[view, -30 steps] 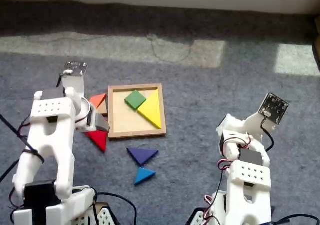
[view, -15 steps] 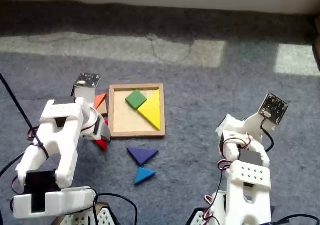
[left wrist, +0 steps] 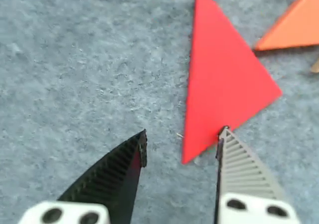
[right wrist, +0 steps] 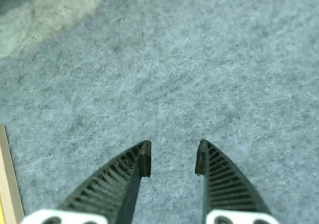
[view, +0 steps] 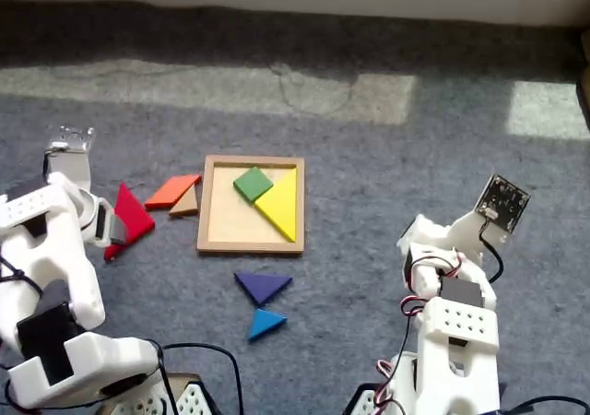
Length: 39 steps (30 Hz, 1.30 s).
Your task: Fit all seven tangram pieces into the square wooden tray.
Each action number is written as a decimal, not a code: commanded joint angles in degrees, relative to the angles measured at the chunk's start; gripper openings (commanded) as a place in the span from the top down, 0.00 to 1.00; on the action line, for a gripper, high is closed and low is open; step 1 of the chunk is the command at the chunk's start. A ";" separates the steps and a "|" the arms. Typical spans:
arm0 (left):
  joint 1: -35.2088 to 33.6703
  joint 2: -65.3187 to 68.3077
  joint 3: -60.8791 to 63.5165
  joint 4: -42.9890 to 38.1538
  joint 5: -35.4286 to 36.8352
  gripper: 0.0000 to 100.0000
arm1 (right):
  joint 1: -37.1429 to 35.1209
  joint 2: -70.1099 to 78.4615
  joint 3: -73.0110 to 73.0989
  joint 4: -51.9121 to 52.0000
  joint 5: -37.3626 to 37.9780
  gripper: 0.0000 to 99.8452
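The square wooden tray (view: 249, 246) holds a green square (view: 252, 183) and a yellow triangle (view: 279, 205). Left of it lie an orange parallelogram (view: 172, 191) and a small tan triangle (view: 187, 201). Farther left, a big red triangle (view: 129, 216) lies flat on the carpet. My left gripper (left wrist: 182, 139) stands open, and one corner of the red triangle (left wrist: 224, 84) lies between its fingers, next to the pale one. A purple triangle (view: 263, 286) and a blue triangle (view: 266, 322) sit below the tray. My right gripper (right wrist: 173, 159) is open over bare carpet, right of the tray.
Grey carpet covers the whole work area, with a sunlit band along the back. The left arm's white body (view: 46, 277) fills the front left corner. The tray's edge (right wrist: 6, 184) shows in the right wrist view. The orange parallelogram (left wrist: 294, 25) lies just beyond the red triangle.
The left arm has swung left, away from the tray. The red triangle has shifted from beside the tray's near left corner to farther left. The right arm has stayed put.
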 commanded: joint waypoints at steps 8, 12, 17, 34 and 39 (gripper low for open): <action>5.76 0.57 -9.54 4.40 8.09 0.65 | -0.40 -1.27 -0.31 -1.54 0.88 0.84; 6.99 2.95 -9.80 2.99 8.18 0.65 | -0.40 -1.27 -0.31 -1.54 0.97 0.84; 6.64 12.62 -12.79 -3.08 7.82 0.66 | -0.40 -1.27 -0.31 -1.54 0.97 0.84; 6.64 18.24 -22.37 7.30 2.11 0.72 | -0.40 -1.27 -0.48 -1.54 0.97 0.84; 6.99 7.96 -22.20 14.07 2.11 0.72 | -0.40 -1.27 -0.48 -1.54 0.97 0.84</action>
